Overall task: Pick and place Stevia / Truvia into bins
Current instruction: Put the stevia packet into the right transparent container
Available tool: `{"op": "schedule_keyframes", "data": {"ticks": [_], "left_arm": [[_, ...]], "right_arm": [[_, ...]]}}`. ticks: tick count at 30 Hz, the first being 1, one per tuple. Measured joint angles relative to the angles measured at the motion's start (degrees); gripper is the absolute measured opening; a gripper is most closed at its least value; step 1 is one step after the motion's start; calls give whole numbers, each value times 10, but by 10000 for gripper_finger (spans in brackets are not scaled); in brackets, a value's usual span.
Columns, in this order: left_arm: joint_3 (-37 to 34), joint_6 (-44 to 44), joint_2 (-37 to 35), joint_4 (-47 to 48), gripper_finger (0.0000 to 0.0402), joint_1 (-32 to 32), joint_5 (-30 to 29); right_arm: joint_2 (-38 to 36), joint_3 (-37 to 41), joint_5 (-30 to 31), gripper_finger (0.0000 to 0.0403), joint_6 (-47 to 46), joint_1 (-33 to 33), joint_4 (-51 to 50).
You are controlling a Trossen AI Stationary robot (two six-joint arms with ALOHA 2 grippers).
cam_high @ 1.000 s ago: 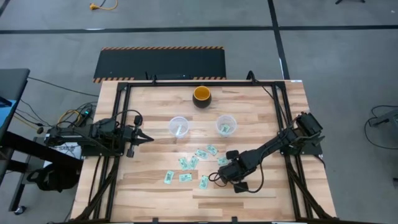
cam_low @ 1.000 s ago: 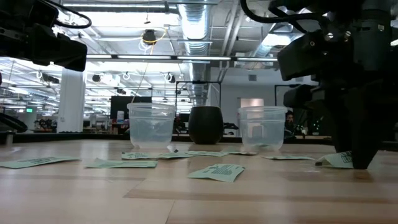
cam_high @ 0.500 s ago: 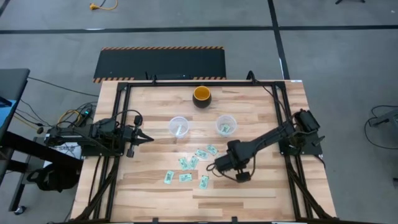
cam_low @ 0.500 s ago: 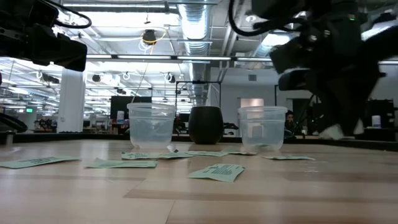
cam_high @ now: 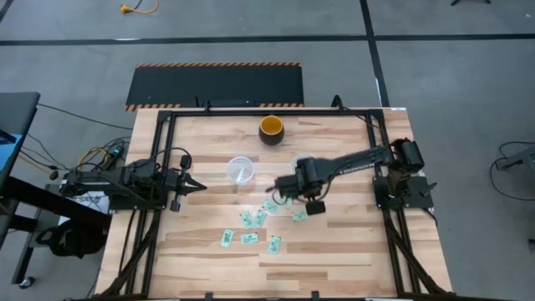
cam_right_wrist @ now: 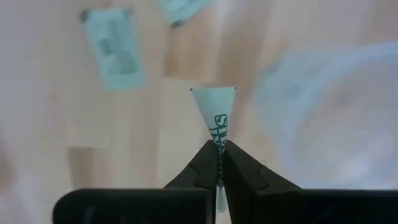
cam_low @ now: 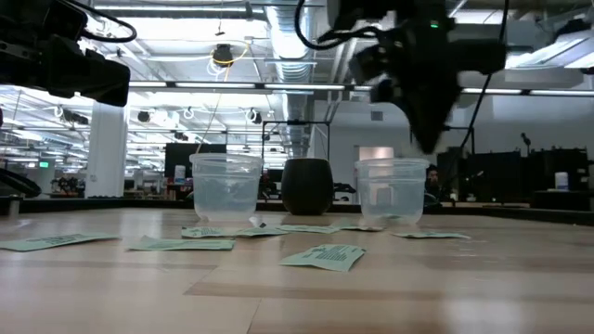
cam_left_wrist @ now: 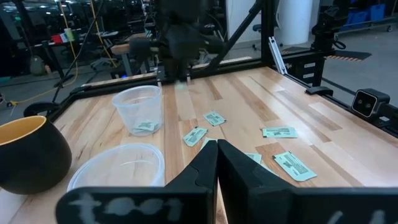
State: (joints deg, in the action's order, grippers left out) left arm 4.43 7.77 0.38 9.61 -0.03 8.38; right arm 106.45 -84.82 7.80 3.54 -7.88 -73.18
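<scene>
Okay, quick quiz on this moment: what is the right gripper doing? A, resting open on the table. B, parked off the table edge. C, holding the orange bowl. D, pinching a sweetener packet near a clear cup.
D: the right gripper is shut on a packet, with the clear cup just beside it.

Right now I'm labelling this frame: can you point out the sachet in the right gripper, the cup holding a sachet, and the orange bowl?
held sachet (cam_right_wrist: 216,115): right wrist view, its printed face.
cup holding a sachet (cam_left_wrist: 138,109): left wrist view, its clear wall.
orange bowl (cam_high: 272,125): high view, its orange inside.
</scene>
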Motion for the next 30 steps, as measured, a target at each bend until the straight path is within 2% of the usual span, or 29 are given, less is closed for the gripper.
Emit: {"op": "schedule_keyframes", "data": {"ticks": [7,12,16,23,30], "left_arm": [[0,0,0,0,0,0,0],[0,0,0,0,0,0,0],[0,0,0,0,0,0,0],[0,0,0,0,0,0,0],[0,0,0,0,0,0,0]], "right_arm": [[-1,-48,27,14,48,62,-16],[-1,-55,27,7,70,106,-16],[-1,-55,26,22,70,133,-16],[-1,-55,6,55,70,158,-16],[-1,-55,-5,61,70,158,-16]]}}
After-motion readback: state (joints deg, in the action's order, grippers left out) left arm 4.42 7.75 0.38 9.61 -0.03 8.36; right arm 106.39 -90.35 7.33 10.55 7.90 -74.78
